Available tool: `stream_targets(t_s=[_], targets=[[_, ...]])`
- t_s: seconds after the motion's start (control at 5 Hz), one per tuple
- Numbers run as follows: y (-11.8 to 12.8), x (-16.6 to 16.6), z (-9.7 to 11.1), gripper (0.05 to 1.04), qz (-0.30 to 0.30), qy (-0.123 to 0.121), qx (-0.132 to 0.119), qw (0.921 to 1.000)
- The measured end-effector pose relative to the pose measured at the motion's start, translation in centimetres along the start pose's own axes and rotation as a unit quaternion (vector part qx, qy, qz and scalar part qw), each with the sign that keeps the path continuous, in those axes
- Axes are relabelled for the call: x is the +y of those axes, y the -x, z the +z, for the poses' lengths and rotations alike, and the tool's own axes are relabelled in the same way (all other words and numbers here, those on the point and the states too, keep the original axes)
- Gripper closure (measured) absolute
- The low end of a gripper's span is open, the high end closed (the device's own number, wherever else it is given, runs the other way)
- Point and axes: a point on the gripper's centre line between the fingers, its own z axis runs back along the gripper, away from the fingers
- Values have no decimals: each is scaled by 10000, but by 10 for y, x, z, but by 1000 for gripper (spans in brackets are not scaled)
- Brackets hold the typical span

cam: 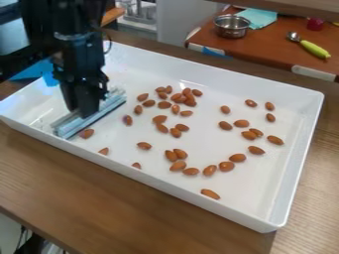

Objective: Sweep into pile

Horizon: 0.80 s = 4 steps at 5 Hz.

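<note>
Where the wooden bench (99, 193) runs nearest, at six o'clock, a white tray (238, 82) sits with almonds (210, 194) scattered from its middle toward three. Inside it at nine, the black gripper (86, 111) has its fingers clamped on a pale blue sweeper (107, 109). Farther off, a steel pot (232, 27) stands at one o'clock.

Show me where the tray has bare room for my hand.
The widest bare patch in the tray is toward the picture's lower right corner, between two walls and a lone almond. A smaller one lies mid-tray, almonds around it. Most crowded: the almond cluster toward the far wall. The gripper occupies the left.
</note>
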Motion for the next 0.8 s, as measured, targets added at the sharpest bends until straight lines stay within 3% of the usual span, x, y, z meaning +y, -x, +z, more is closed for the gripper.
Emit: stream_targets(t_s=[0.4, 0.8], targets=[[-2, -34, -3, 759, -9, -96, -40, 9999], [0, -83, -4, 759, -74, 19, -32, 10000]])
